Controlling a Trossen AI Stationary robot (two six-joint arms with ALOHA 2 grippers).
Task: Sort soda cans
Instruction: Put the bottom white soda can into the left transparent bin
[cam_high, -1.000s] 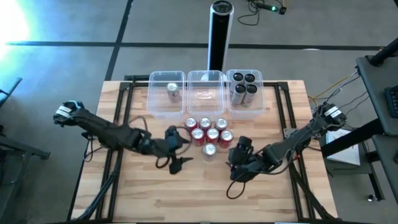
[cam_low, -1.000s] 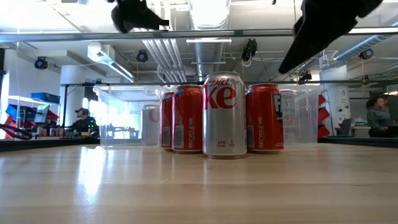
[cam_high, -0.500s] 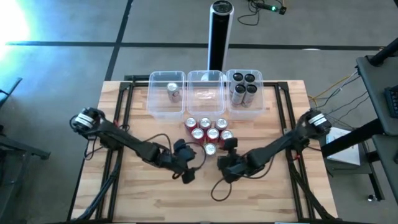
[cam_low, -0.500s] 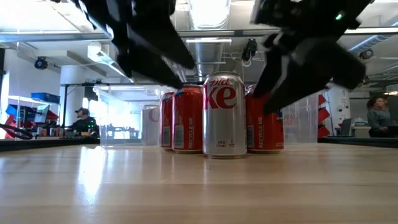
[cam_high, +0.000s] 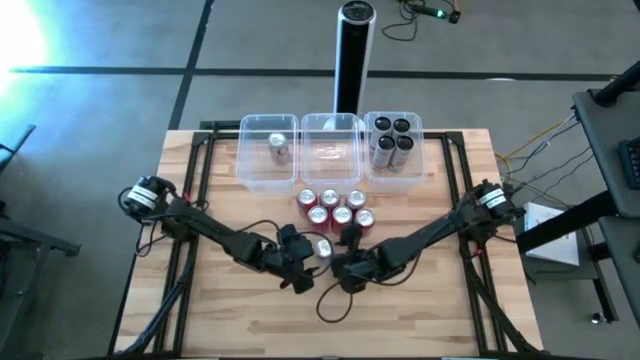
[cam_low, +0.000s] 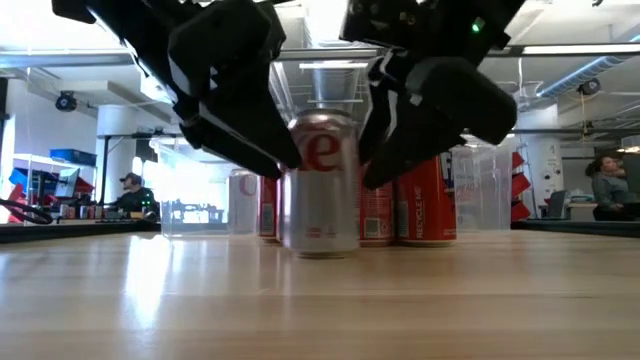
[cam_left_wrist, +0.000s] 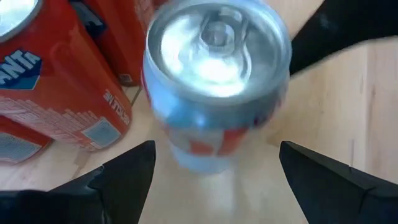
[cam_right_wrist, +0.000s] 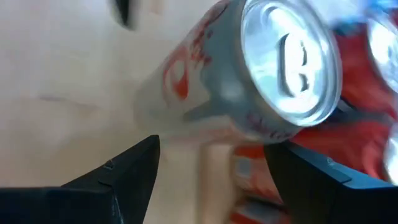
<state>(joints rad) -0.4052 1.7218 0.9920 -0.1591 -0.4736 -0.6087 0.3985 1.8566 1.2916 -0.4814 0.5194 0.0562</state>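
High view shows what changed: both my arms were already near the surface (cam_high: 230, 310) centre and have moved only a little closer together in the last second, and the silver can (cam_high: 323, 247) has slid off the front of the red cluster (cam_high: 335, 207), so it now stands apart near the front, singled out for sorting. Going left to right: my left tool (cam_high: 296, 270) sits just left-front of that can, fingers spread wide, and in the left wrist view the can (cam_left_wrist: 217, 81) stands between the two open fingers (cam_left_wrist: 124, 174), not gripped. My right tool (cam_high: 342, 268) is just right of the can, jaws also apart with the can top (cam_right_wrist: 289, 62) ahead of them; can't tell if a finger touches it. Low view has the can (cam_low: 320, 185) upright, flanked by both tools. Behind: left tub (cam_high: 268, 150) has one silver can, middle tub (cam_high: 330, 150) looks empty, right tub (cam_high: 393, 145) holds four dark cans. Probably left tool takes this one to the left tub next.
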